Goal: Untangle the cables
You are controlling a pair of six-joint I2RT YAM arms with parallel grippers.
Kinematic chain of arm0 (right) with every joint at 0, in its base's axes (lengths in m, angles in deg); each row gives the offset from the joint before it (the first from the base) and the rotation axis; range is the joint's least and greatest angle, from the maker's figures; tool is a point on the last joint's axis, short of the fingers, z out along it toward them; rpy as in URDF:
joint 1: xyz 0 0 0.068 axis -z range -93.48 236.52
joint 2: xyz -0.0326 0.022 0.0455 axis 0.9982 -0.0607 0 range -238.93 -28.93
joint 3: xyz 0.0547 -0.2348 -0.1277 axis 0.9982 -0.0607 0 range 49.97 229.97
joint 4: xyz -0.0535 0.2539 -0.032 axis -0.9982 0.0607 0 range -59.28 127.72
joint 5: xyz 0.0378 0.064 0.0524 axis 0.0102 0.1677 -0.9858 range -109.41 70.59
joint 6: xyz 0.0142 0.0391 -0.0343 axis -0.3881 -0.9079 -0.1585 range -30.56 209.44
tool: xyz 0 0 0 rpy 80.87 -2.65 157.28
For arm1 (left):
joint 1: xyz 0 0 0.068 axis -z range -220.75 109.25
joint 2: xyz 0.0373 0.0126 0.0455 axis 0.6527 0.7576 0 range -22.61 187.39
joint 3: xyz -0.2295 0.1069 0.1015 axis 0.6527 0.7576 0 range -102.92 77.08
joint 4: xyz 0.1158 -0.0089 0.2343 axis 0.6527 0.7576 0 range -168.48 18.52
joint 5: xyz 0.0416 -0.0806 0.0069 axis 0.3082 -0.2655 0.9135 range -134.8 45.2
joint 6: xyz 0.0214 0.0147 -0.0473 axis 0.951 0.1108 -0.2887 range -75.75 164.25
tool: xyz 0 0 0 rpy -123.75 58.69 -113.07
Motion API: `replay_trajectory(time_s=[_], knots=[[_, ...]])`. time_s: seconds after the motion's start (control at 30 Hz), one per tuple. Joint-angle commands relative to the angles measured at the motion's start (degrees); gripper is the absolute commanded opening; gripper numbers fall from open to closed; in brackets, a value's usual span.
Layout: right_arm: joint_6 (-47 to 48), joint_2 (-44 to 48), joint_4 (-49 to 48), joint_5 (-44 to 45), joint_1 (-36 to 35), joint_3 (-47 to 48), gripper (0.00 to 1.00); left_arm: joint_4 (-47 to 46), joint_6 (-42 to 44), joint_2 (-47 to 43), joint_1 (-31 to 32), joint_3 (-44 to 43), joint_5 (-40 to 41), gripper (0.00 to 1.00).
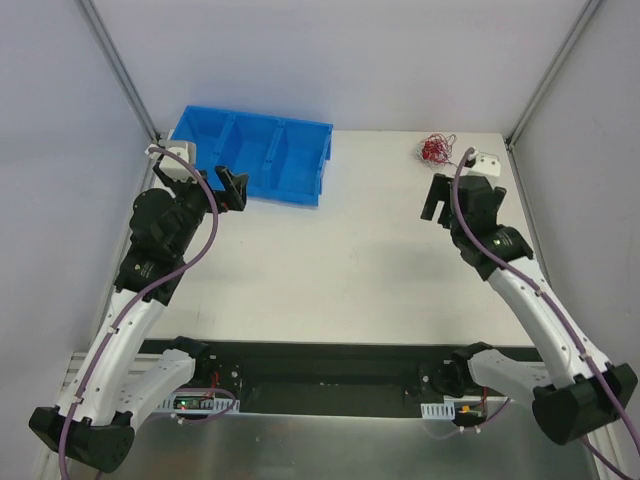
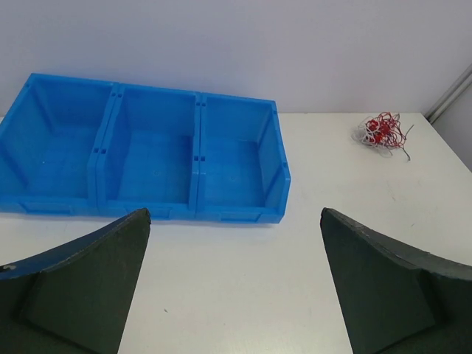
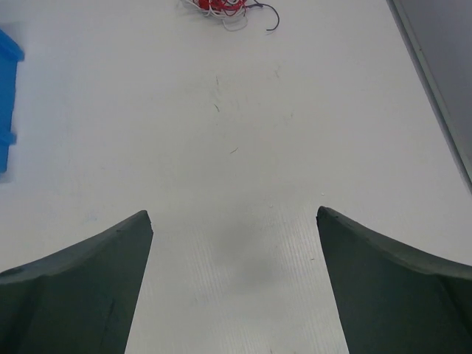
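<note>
We hold our left gripper (image 2: 234,214) and right gripper (image 3: 232,213) wide and empty, likely readied for the small bunch of thin red-and-white wires (image 3: 217,7) ahead of the right jaws.

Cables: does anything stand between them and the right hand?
Nothing visible does. Only bare table lies between the open right hand and the cables; the bin sits off to the left.

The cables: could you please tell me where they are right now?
In the top view the cables sit bunched near the far right corner of the table, just beyond the right gripper and well right of the blue bin.
</note>
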Motion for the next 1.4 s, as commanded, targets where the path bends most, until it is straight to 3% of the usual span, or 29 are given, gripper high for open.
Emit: replay_trajectory(time_s=[0.0,0.1,0.2,0.33,0.4,0.53,0.67,0.87,1.07,1.23,1.3,1.37], knots=[[-3.08,-6.58,-2.68,1.84,1.47,4.21,0.96,-2.89,0.71,-0.31,0.56,0.84,-1.51,0.99],[-5.0,-11.51,-3.13,-2.02,5.24,5.79,0.96,-3.24,0.8,0.56,0.74,1.11,-0.64,0.99],[-6.94,-14.94,-8.82,-7.55,9.89,5.09,0.96,-3.15,-0.17,1.53,0.74,0.93,-0.02,0.99],[-9.92,-20.29,-15.07,-8.61,13.68,5.53,0.96,-3.07,-1.4,1.71,0.74,1.11,1.82,0.99],[-14.21,-23.46,-18.49,-14.04,17.36,5.62,0.96,-3.41,-1.14,1.71,0.82,1.46,1.91,0.99],[-19.16,-31.97,-30.62,-22.06,22.38,5.52,0.96,-3.68,-0.52,2.76,0.83,1.28,-0.02,0.97],[-20.65,-43.05,-28.7,-27.34,24.58,15.44,0.96,-3.77,-0.87,3.11,0.83,1.55,-1.34,0.98],[-22.06,-58.26,-38.19,-35.42,25.55,26.17,0.96,-5.35,-2.28,3.99,0.74,2.16,-6.0,0.99],[-25.14,-69.77,-43.3,-35.0,25.29,35.66,0.99,-7.54,-5.35,5.05,0.74,3.3,-10.38,0.99],[-24.88,-79.35,-34.35,-32.18,25.29,51.73,0.9,-11.41,-6.67,5.75,0.74,5.41,-13.91,0.99],[-24.88,-83.22,-29.09,-33.14,25.29,58.85,0.76,-11.5,-7.2,6.8,0.74,5.5,-13.56,0.98],[-24.18,-86.48,-23.37,-33.93,25.03,65.27,0.57,-11.59,-7.55,7.51,0.74,5.33,-13.56,0.96]])
